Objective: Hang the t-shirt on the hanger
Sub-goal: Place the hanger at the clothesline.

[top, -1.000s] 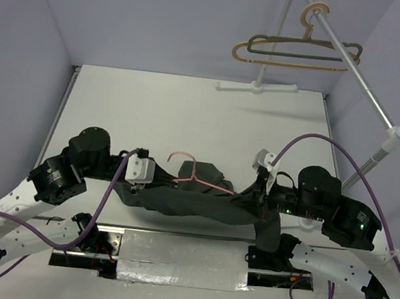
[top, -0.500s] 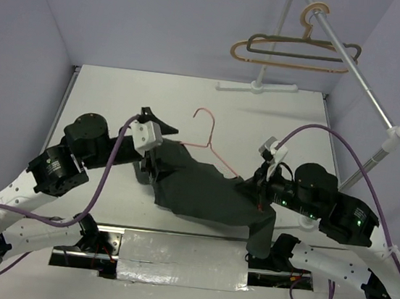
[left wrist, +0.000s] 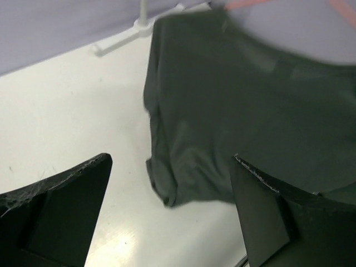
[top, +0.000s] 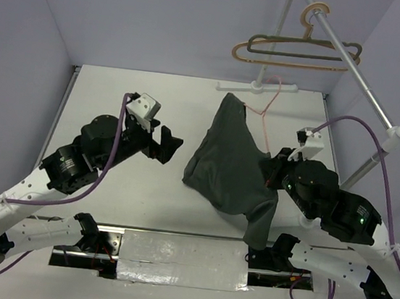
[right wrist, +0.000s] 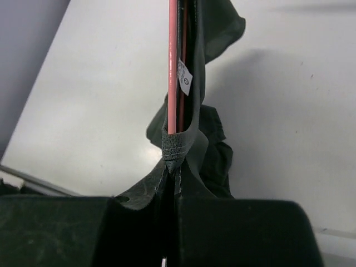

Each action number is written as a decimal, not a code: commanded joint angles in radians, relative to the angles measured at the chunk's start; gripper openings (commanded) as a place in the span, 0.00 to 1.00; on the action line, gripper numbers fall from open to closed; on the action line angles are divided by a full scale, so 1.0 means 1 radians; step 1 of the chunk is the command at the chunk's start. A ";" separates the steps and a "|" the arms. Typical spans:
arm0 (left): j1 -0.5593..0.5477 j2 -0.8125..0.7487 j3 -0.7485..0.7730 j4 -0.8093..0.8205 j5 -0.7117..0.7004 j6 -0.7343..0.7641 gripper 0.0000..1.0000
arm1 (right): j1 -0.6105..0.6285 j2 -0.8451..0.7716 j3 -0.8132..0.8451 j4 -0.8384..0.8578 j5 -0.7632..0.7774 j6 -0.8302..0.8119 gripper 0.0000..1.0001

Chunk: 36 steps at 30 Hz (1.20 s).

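Hanging off the hanger, the t-shirt droops as a dark mass over the right half of the surface

Top view: only the pink hook and a short run of wire show above the cloth. The hook end points to the far edge, below the tan hanger and grey hanger on the rail. Right hand sits at the shirt's near-right edge, only its fingertips at the cloth; grip unreadable from here. Left hand is well apart to the left, jaws spread, holding nothing.

Left wrist view: both fingers wide apart, bare surface between them. The shirt hangs ahead; its lower hem is just off or brushing the surface, cannot tell which. Pink wire crosses the top corner, blurred.

Right wrist view: jaws closed tight on the pink wire, with a stitched fold of hem pinched in alongside it. A white label shows beside the wire; cloth trails down beyond.

Risks, as judged:
- The shirt looks spread across both shoulders, but a tilt could let it slide off.
- The thin wire may twist in the grip under the lopsided load.
- With hem trapped in the jaws, letting go could drag the cloth, and the left hand is too far off to catch it
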 commanded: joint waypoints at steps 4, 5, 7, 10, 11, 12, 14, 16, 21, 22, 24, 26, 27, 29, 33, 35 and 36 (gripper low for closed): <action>-0.004 -0.017 -0.106 0.081 -0.105 -0.072 0.99 | 0.000 0.059 0.188 -0.070 0.295 0.248 0.00; -0.004 -0.015 -0.113 0.087 -0.110 -0.074 0.99 | 0.000 0.066 0.202 -0.088 0.311 0.271 0.00; -0.002 -0.009 -0.127 0.097 -0.121 -0.085 0.99 | 0.000 0.062 0.217 -0.105 0.335 0.296 0.00; -0.004 -0.003 -0.136 0.101 -0.124 -0.100 0.99 | 0.002 0.077 0.241 -0.163 0.368 0.344 0.00; -0.004 0.000 -0.138 0.103 -0.124 -0.105 0.99 | 0.002 0.086 0.248 -0.180 0.386 0.357 0.00; -0.004 0.000 -0.145 0.106 -0.121 -0.109 0.99 | 0.000 0.091 0.254 -0.217 0.398 0.375 0.00; -0.004 -0.005 -0.156 0.120 -0.116 -0.112 0.99 | 0.000 0.099 0.274 -0.251 0.417 0.436 0.00; -0.004 -0.008 -0.178 0.135 -0.122 -0.115 0.99 | 0.003 0.105 0.295 -0.275 0.434 0.461 0.00; -0.004 -0.002 -0.205 0.149 -0.133 -0.108 0.99 | 0.002 0.135 0.324 -0.199 0.385 0.423 0.00; -0.004 0.000 -0.205 0.147 -0.133 -0.109 1.00 | 0.002 0.167 0.340 -0.205 0.391 0.441 0.00; -0.004 0.003 -0.207 0.149 -0.132 -0.111 0.99 | 0.002 0.209 0.373 -0.196 0.401 0.435 0.00; -0.004 0.006 -0.215 0.156 -0.133 -0.112 0.99 | 0.005 0.264 0.404 -0.135 0.408 0.400 0.00; -0.004 0.006 -0.219 0.161 -0.132 -0.112 0.99 | 0.011 0.277 0.398 -0.105 0.420 0.391 0.00; -0.004 0.006 -0.228 0.167 -0.136 -0.111 0.99 | 0.031 0.313 0.394 -0.024 0.449 0.379 0.00; -0.004 0.008 -0.241 0.167 -0.152 -0.108 0.99 | 0.080 0.422 0.476 -0.031 0.617 0.398 0.00; -0.004 0.006 -0.250 0.173 -0.156 -0.114 0.99 | 0.100 0.476 0.571 -0.090 0.667 0.405 0.00; -0.004 0.006 -0.257 0.175 -0.156 -0.123 0.99 | 0.103 0.534 0.606 -0.144 0.717 0.408 0.00</action>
